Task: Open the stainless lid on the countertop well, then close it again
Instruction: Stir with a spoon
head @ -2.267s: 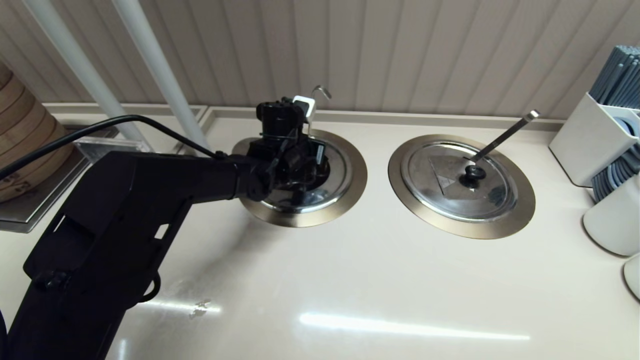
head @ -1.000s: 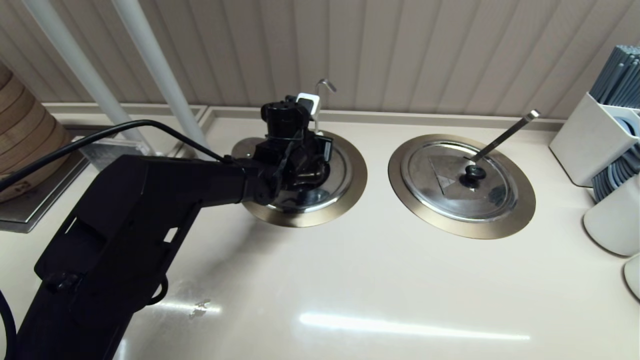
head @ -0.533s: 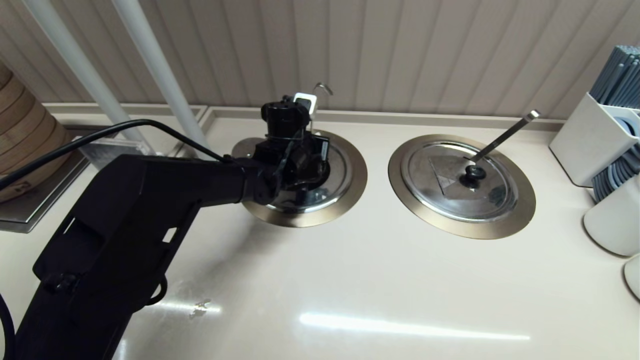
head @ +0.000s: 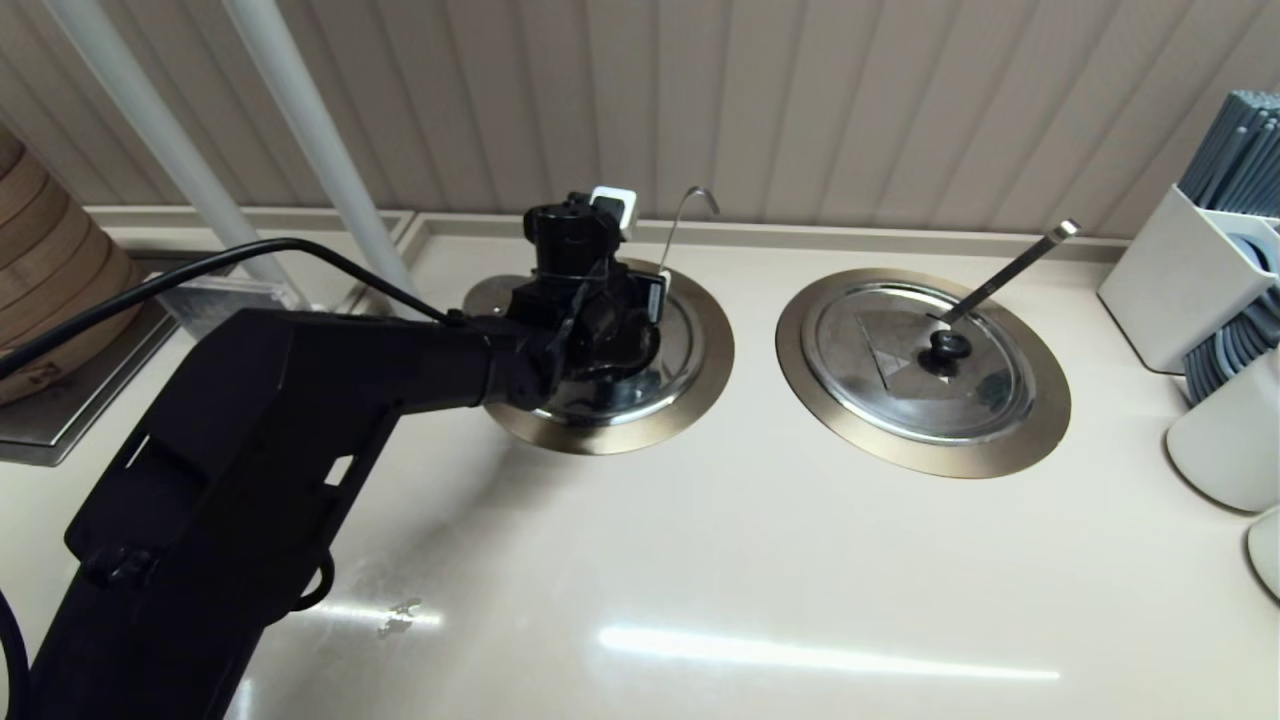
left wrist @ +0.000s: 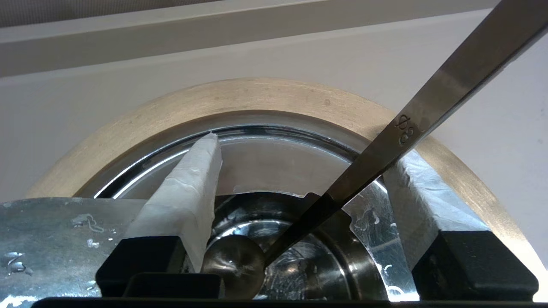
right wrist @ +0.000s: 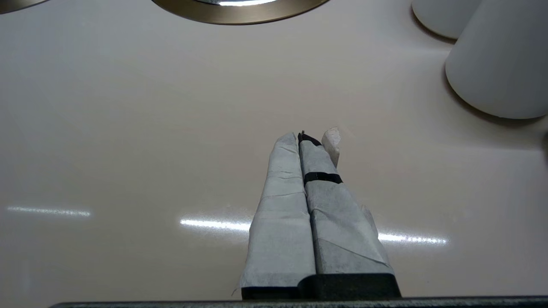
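Note:
The stainless lid (head: 610, 400) lies in the countertop well, inside its wide bronze rim (head: 715, 350), mostly hidden under my left wrist. My left gripper (head: 620, 350) hangs over the lid's middle. In the left wrist view the left gripper (left wrist: 306, 147) is open, with taped fingers (left wrist: 192, 188) far apart. The round knob (left wrist: 233, 261) sits beside one finger, ungripped. The thin hook-ended ladle handle (head: 678, 225) rises through the lid's edge notch and crosses between the fingers (left wrist: 428, 111). My right gripper (right wrist: 306, 137) is shut and empty over bare countertop.
To the right, a second lidded well (head: 925, 360) carries a flat square-ended ladle handle (head: 1010, 270). White containers (head: 1180, 290) stand at the far right, one near my right gripper (right wrist: 501, 60). A bamboo steamer (head: 50, 290) and white poles (head: 320, 150) stand on the left.
The hooked ladle handle rose slightly a second ago, dropped back, and has now swung to the right. The left arm has hardly moved.

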Robot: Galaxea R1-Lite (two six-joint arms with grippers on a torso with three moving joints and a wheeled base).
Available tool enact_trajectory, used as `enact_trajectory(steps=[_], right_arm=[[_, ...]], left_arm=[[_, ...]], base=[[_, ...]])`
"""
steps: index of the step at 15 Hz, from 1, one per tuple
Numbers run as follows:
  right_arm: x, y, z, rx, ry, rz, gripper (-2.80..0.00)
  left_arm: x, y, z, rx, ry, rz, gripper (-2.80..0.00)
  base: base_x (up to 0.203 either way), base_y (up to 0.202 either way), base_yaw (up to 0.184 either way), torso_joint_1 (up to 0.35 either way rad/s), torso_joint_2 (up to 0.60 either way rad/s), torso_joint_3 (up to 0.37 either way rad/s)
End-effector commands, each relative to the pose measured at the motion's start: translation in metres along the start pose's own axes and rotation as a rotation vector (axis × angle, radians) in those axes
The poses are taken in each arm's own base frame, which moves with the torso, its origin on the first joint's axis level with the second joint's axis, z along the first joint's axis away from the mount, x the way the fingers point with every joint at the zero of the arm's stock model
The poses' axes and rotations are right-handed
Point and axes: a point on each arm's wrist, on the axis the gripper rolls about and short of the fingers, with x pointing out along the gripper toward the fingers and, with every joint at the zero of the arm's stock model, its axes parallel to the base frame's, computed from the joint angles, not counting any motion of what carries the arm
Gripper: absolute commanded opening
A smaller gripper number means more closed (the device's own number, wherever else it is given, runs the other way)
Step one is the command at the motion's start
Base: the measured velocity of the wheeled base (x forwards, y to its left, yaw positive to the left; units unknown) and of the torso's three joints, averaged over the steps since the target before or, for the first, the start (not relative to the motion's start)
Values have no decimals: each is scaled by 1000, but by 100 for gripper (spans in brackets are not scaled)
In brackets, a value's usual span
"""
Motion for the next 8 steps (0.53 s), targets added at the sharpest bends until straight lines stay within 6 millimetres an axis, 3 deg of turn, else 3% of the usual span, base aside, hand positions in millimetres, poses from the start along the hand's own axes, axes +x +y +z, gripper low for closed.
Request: enact_trajectory(steps=[1,4,8], right_arm=[[0,0,0,0,2,0,-280],[0,0,0,0,2,0,-280],[0,0,0,0,2,0,-280]], left_arm=[[-4,3,8,-40,-9,7,0],[-15,11,9,-71,32,15,0],[-47,34,6,-96,99,37,0]], base=[[0,0,0,0,0,0],[0,0,0,0,0,0],[0,0,0,0,0,0]])
